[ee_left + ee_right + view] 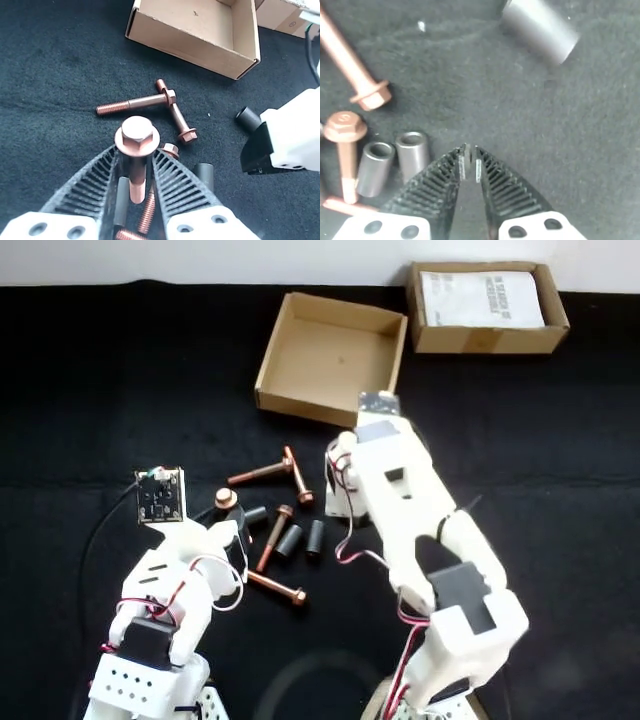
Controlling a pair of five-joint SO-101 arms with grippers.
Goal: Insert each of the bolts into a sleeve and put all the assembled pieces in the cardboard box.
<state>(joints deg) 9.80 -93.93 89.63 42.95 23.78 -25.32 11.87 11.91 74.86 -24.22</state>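
The left arm's jaws are clamped on a copper-coloured bolt (137,131) by its shank, head up, apparently ready for fitting into a sleeve. The right arm's jaws, all but together and empty, hang low near two loose sleeves (412,152). Other bolts (262,473) lie scattered on the black-covered table (100,390). Beyond them the cardboard box (335,355) sits empty, with a second box (485,338) beside it.

Spread over the table (560,490), a black, fuzzy cloth (80,360), faintly creased and dotted with a few pale specks. Along the far edge, a thin white strip (200,260), wall or bare surface, hard to tell which. Near the far right corner, a second shallow carton (487,338) holding a printed white sheet (480,297).
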